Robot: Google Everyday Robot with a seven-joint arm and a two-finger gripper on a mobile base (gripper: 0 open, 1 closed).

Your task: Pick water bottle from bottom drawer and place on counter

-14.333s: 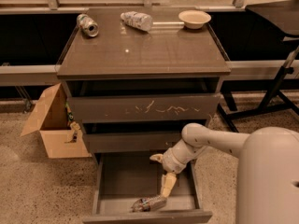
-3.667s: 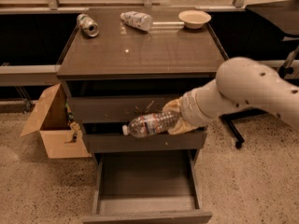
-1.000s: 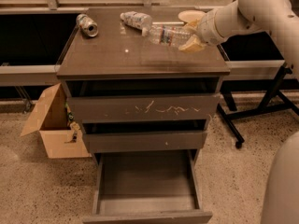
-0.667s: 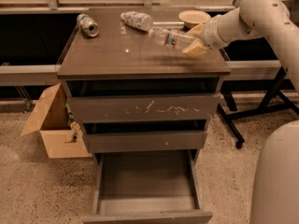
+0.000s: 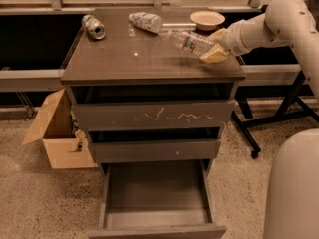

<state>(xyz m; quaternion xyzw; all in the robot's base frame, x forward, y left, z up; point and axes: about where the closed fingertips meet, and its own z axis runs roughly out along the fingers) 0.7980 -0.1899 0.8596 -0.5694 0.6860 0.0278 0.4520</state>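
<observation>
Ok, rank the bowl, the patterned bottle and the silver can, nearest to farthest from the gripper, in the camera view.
Gripper releases water bottle at right of counter.
1. Bowl, just behind.
2. Patterned bottle, back centre.
3. Silver can, back left.

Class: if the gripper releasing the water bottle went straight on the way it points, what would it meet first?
Probably the stouter patterned bottle lying at the back of the counter: the gripper, jaws opening around the water bottle, points toward it; height is unclear.
</observation>
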